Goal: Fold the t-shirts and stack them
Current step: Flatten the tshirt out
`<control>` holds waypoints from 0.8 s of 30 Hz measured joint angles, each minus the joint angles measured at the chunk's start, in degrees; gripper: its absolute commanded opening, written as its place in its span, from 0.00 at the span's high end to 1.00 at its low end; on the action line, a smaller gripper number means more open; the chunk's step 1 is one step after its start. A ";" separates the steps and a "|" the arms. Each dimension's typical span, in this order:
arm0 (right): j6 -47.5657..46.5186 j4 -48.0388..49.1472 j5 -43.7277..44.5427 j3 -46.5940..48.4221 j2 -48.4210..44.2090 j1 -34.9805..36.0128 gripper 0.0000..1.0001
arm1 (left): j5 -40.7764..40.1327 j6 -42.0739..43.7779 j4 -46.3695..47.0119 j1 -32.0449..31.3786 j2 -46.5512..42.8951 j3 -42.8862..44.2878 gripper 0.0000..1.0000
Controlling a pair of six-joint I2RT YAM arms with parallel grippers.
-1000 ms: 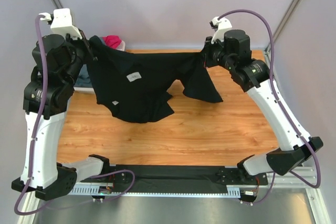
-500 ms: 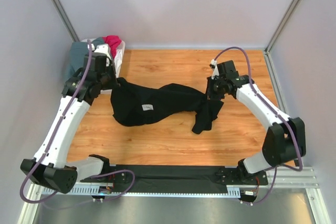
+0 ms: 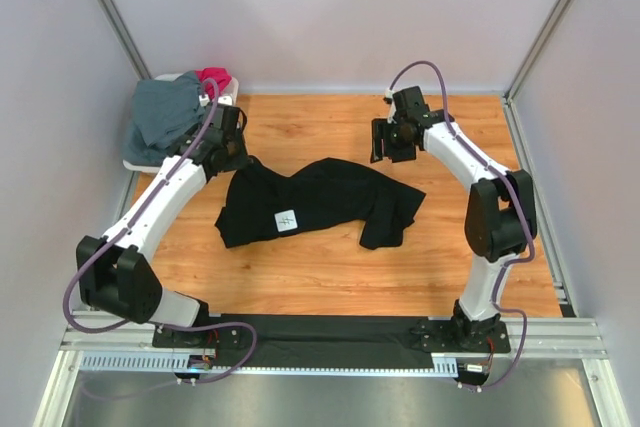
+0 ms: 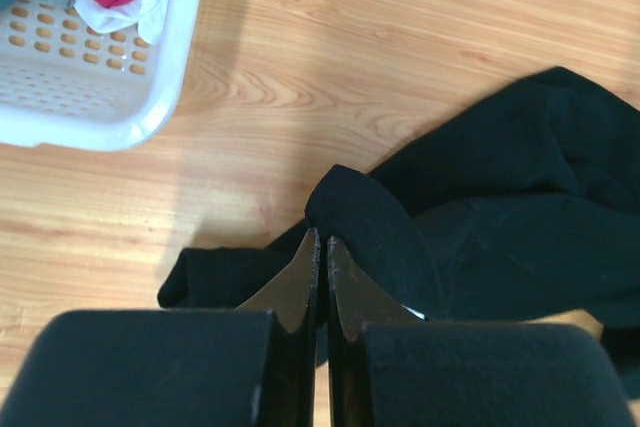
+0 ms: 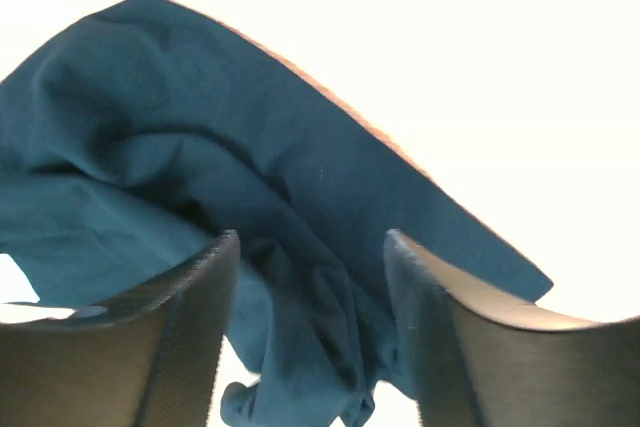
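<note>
Presently the soft black cloth t-shirt [image 3: 320,202] is seen crumpled on the wooden counter [image 3: 450,257], its 10 o'clock edge pinched in the clenched left hand [image 4: 320,242]; the right hand [image 5: 310,247] is held released at 1 o'clock. Spreading is judged under way; a fresh right-side grasp is needed next

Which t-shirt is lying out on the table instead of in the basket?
The black t-shirt, crumpled on the wooden table between the arms; the grey-blue t-shirt and magenta-red t-shirt sit heaped in the white basket.
</note>
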 measured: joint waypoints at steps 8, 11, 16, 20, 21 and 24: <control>2.69 -8.52 5.73 -11.91 -14.97 8.31 0.15 | -3.15 0.20 2.32 -0.09 3.13 0.20 1.00; 6.23 -12.85 11.52 -13.62 -20.46 18.03 0.19 | -3.06 0.15 2.56 -0.09 3.21 0.20 1.00; 14.40 -16.11 18.32 -16.20 -24.28 24.79 0.25 | -2.58 0.15 3.37 -0.09 3.10 0.07 1.00; 19.23 -17.11 22.32 -18.62 -21.51 25.46 0.25 | -2.47 0.15 3.76 -0.11 1.92 -0.83 1.00; 20.09 -17.00 23.39 -18.60 -19.96 25.79 0.25 | -2.45 0.15 3.85 -0.11 1.46 -1.11 1.00; 21.94 -16.81 25.73 -18.32 -14.75 27.80 0.25 | -2.49 0.15 3.98 -0.11 0.22 -1.79 1.00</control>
